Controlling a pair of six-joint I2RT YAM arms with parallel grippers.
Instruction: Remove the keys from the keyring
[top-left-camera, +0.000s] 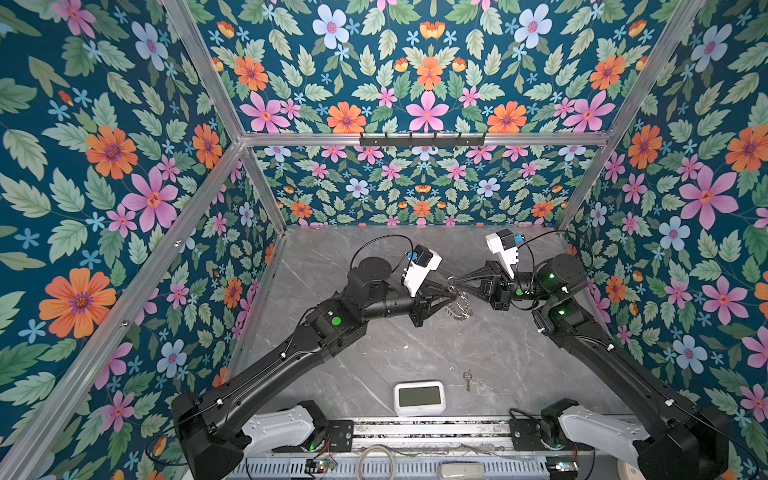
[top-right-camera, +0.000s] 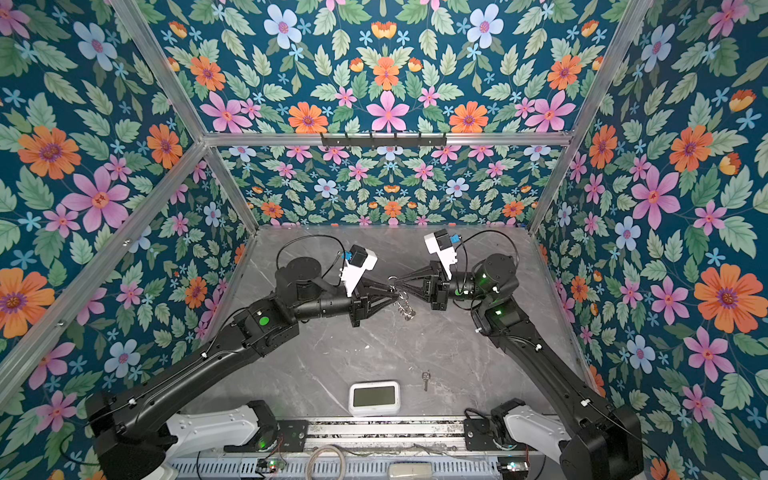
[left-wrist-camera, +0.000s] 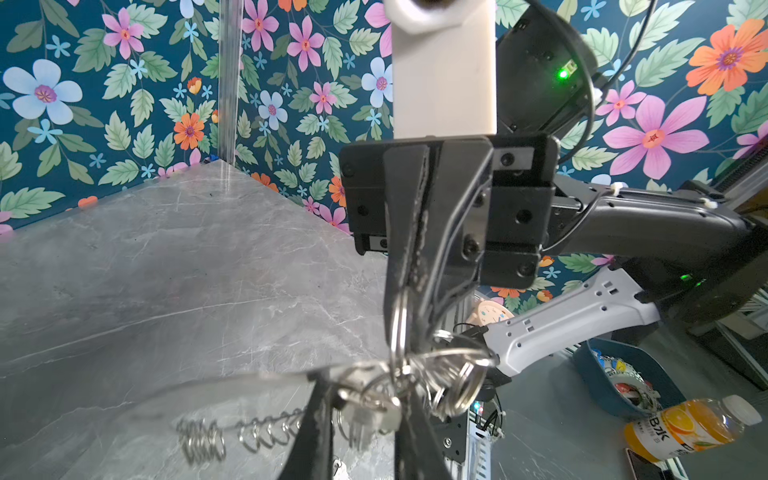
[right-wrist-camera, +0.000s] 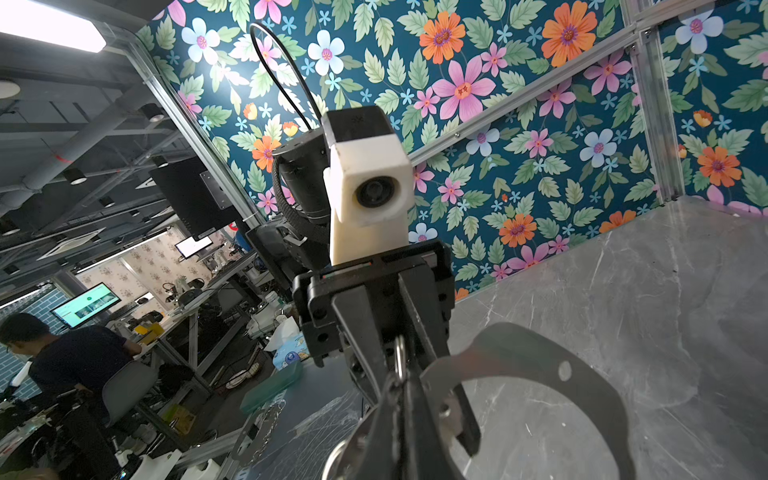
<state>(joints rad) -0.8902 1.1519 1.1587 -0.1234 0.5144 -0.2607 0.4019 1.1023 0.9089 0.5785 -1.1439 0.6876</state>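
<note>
1. Where the table (top-left-camera: 374, 357) nears its front edge, a loose key (top-left-camera: 468, 380) lies flat. It is slim and silver, just right of a white clock (top-left-camera: 419, 398) and not touching it.
2. Farther back, mid-table, the keyring (right-wrist-camera: 582, 374) is held up between the two grippers. It is a flat grey C-shaped plate with a small hole, its edge strung with little silver rings (left-wrist-camera: 199, 442).
3. The right gripper (left-wrist-camera: 409, 309) is clamped tight on a split ring (left-wrist-camera: 400, 332) at the keyring's top.
4. The left gripper (top-left-camera: 451, 290) meets it tip to tip, jaws nearly together on the other key (left-wrist-camera: 365, 413), which sits among tangled rings.
5. The tabletop is grey marble with pale veins. Floral wallpaper (top-left-camera: 104, 166) on dark teal covers the walls behind an aluminium frame (top-left-camera: 299, 139), and a black hook rail (top-left-camera: 422, 140) crosses the back.
6. Beyond the cell, the right wrist view shows an office with desks, screens and a seated person (right-wrist-camera: 62, 353).
7. Both top views show the keyring only as a small glinting tangle. The other key's blade is blurred, and I cannot tell which ring it hangs from, or whether the plate's low end touches the table.
</note>
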